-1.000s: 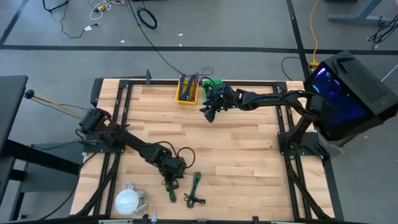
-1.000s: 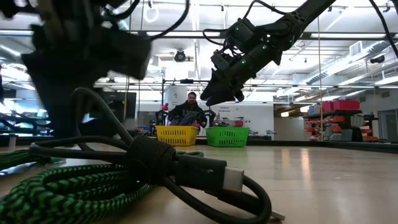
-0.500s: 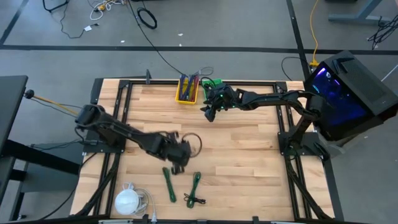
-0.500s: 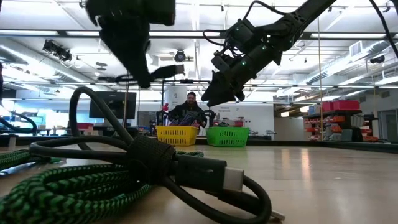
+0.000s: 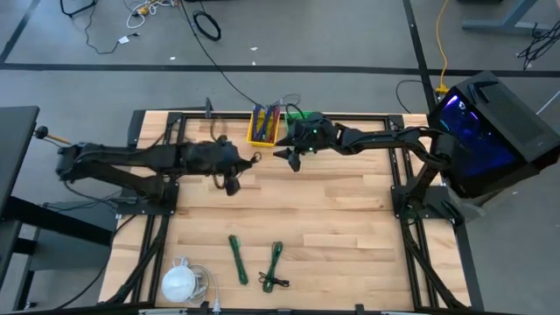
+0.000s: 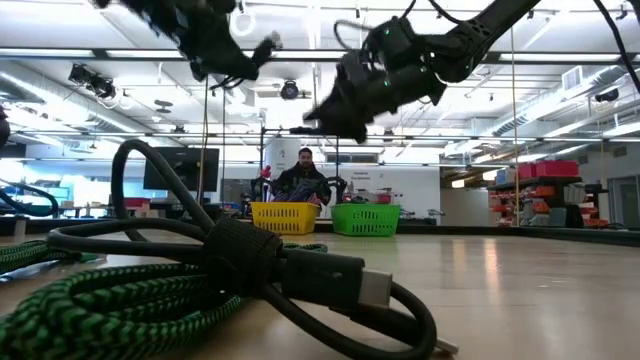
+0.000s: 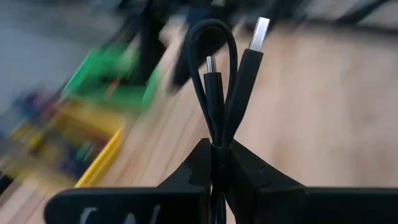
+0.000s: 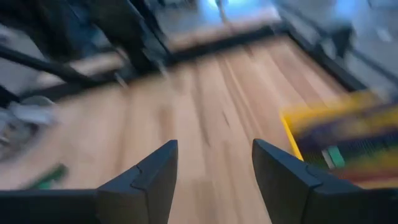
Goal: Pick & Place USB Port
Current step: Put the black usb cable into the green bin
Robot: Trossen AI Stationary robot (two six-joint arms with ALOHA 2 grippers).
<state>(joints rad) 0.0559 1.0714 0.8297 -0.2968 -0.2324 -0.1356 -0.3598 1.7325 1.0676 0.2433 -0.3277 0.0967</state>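
My left gripper (image 7: 216, 163) pinches a folded black USB cable (image 7: 219, 93), both plugs sticking out past the fingertips, lifted above the table (image 5: 332, 219) near its far edge, just beside the yellow bin (image 5: 262, 129). My right gripper (image 8: 214, 168) hangs there too with fingers spread, empty. The green bin (image 5: 296, 116) is mostly hidden behind it. Two green cables (image 5: 238, 258) lie near the near edge.

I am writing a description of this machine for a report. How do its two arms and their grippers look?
Both arms are dark, slim and jointed. The left gripper has two black, wedge-shaped fingers on a black bar with pale lettering. The right gripper has two black, angular fingers. Green lights glow near the right arm's wrist.
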